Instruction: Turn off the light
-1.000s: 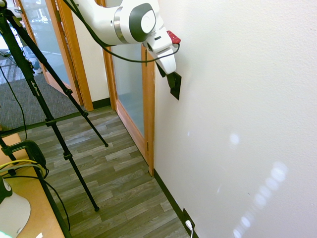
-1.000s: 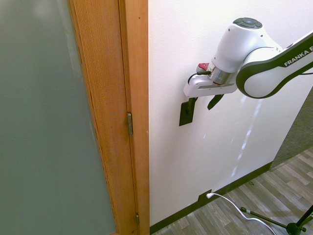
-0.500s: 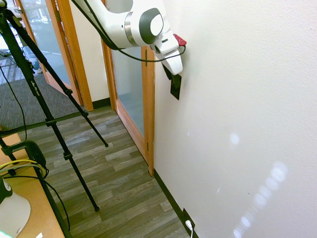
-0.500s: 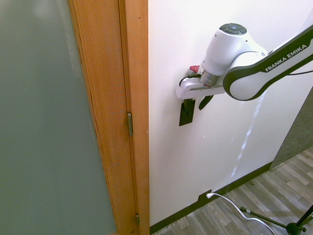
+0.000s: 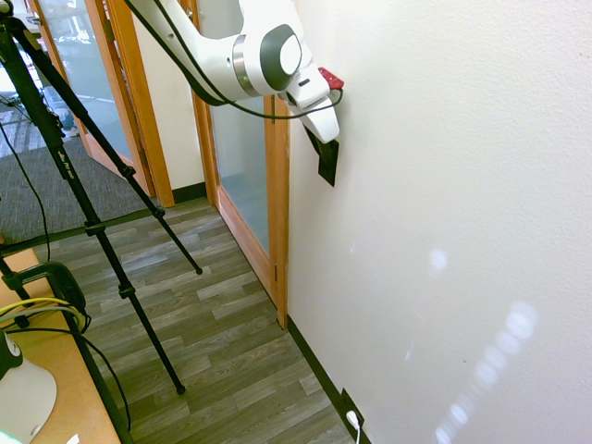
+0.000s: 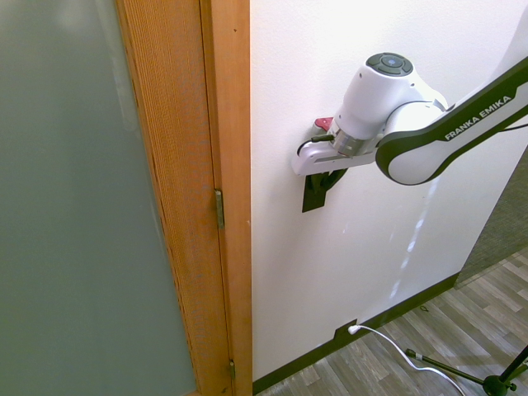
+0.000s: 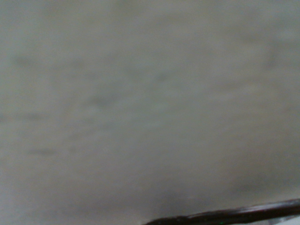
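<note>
No lamp is in view; the light's switch (image 5: 327, 167) (image 6: 312, 200) is a small black upright plate on the white wall, just beside the wooden door frame. My gripper (image 5: 319, 144) (image 6: 324, 180) is pressed close to the wall over the upper part of the plate, covering its top half. The dark gripper tips blend into the black plate, so the width of the jaws cannot be read. The wrist view is only a blur of pale wall.
The wooden door frame (image 5: 277, 194) (image 6: 224, 165) with frosted glass stands right next to the switch. Low on the wall, a black outlet plate with a white plug (image 5: 351, 415) (image 6: 347, 332) sits at the baseboard. A wooden desk corner (image 5: 51, 393) is at the near left.
The arm has carried the gripper along the wall toward the door frame, a little lower and still at the plate's upper part.
</note>
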Controlling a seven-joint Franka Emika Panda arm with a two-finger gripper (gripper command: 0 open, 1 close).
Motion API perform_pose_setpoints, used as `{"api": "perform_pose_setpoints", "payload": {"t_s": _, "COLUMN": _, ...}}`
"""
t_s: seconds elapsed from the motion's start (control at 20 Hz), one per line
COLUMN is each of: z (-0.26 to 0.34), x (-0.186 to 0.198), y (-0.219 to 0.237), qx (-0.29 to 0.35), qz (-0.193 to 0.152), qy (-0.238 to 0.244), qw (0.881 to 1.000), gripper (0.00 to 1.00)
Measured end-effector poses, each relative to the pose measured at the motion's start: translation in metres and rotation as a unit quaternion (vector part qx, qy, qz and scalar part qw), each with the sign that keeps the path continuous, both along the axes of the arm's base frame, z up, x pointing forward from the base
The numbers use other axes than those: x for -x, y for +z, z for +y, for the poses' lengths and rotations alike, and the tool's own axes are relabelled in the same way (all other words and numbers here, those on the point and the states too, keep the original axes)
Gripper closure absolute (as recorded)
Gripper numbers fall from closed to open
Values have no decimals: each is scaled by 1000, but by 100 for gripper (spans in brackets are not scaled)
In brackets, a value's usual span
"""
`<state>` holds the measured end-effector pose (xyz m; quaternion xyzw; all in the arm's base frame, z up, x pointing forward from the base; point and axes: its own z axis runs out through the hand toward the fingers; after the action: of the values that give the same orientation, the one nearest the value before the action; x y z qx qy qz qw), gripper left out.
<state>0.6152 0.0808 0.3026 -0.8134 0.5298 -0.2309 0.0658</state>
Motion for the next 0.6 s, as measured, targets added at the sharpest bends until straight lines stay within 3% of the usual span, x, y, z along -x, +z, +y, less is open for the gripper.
{"api": "perform_pose_setpoints", "payload": {"t_s": 0.3, "z": -5, "x": 7, "y": -5, "qx": -15, "qz": -27, "qy": -3, "qw": 1000, "gripper": 100}}
{"api": "perform_pose_setpoints", "payload": {"t_s": 0.6, "z": -4, "x": 8, "y": -6, "qx": -16, "qz": -30, "qy": -9, "qw": 999, "gripper": 100}}
